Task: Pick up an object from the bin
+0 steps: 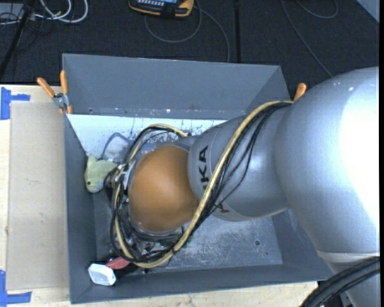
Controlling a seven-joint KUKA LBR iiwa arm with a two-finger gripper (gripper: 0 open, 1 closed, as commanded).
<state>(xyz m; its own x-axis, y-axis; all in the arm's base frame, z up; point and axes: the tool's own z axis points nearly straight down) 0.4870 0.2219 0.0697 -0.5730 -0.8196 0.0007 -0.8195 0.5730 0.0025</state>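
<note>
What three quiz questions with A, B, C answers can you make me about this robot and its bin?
1. Where in the bin is the small white thing? A) near left corner B) by the back wall C) far right corner
2. What colour is the round cover on the arm? A) blue B) orange-brown C) pink
3. What is the arm doing? A) parked outside the bin B) lying on the wood C) reaching down into the bin
Answers: 1 A, it lies at the view's lower left; 2 B, the dome looks orange-brown; 3 C, its wrist is down between the bin's walls.
</note>
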